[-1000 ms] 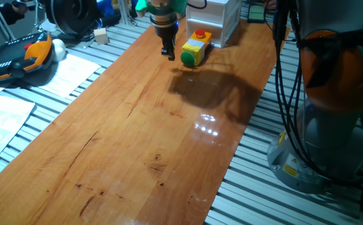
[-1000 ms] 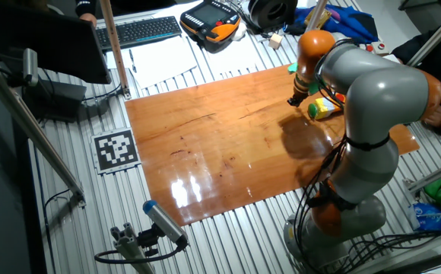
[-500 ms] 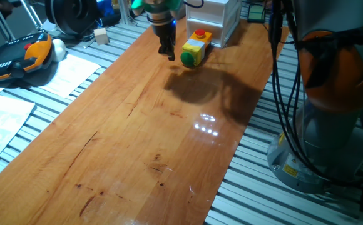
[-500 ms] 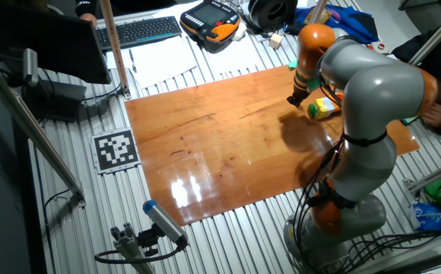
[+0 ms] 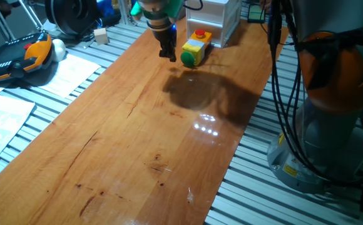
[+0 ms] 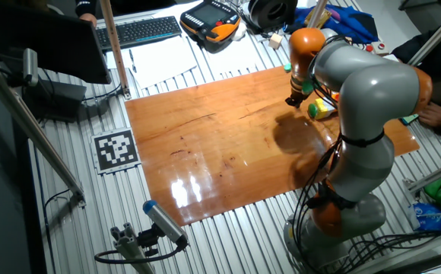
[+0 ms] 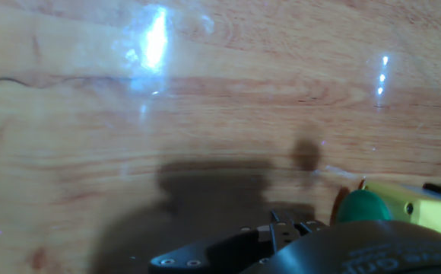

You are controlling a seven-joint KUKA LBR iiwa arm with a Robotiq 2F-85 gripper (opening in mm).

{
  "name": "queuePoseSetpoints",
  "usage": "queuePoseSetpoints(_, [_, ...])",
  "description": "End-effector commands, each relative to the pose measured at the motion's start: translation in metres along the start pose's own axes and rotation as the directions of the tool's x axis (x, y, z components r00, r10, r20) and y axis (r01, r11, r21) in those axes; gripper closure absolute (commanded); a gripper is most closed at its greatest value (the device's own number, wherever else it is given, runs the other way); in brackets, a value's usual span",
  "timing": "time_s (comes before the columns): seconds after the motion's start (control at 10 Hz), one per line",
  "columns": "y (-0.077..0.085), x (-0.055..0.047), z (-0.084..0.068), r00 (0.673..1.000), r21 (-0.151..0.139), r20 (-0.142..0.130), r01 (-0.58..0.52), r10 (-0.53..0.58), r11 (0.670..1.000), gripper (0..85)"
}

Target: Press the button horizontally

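change: gripper point(image 5: 168, 55) has stayed in the same spot beside the green dome since the earlier frames; button box has not shifted
button: green dome point(image 5: 188, 59) point(image 6: 313, 111) point(image 7: 363, 207) on the end of a yellow box point(image 5: 195, 49), dome faces sideways along the tabletop
button place: far end of the wooden table point(image 5: 138, 137), near the far right corner in one fixed view
red button: small red one point(image 5: 199, 34) on top of a second yellow box just behind
white drawer unit: point(image 5: 219, 15) touching or just behind the boxes, at the far edge
gripper place: just beside the dome, low over the wood, a small gap between them
fingers: dark, pointing down; pressed together
arm: grey and orange point(image 6: 365, 84), bends over the table from the base at its right edge
off table: orange teach pendant point(image 5: 19, 59) and paper sheets point(image 5: 75, 72) past the left edge
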State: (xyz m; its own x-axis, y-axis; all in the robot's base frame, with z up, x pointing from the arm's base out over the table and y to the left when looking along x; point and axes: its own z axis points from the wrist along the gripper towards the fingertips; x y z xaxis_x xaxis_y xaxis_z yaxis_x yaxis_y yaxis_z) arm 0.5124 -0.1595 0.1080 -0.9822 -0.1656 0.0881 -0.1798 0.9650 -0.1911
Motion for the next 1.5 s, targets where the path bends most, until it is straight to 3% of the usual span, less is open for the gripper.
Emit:
queuePoseSetpoints(0.0, [-0.002,0.0,0.002,1.0,0.004,-0.006,0.007,-0.007,1.0,85.0])
queuePoseSetpoints(0.4, [-0.015,0.007,0.021,1.0,0.009,-0.011,0.024,-0.024,1.0,85.0])
queuePoseSetpoints(0.7, [-0.024,0.017,0.041,0.999,0.04,0.009,0.038,-0.038,0.998,85.0])
queuePoseSetpoints(1.0, [-0.034,0.022,0.054,0.998,0.035,0.035,0.048,-0.049,0.998,85.0])
queuePoseSetpoints(1.2, [-0.037,0.022,0.055,0.998,0.035,0.035,0.049,-0.05,0.998,85.0])
queuePoseSetpoints(1.4, [-0.044,0.023,0.057,0.998,0.017,0.036,0.059,-0.06,0.998,85.0])
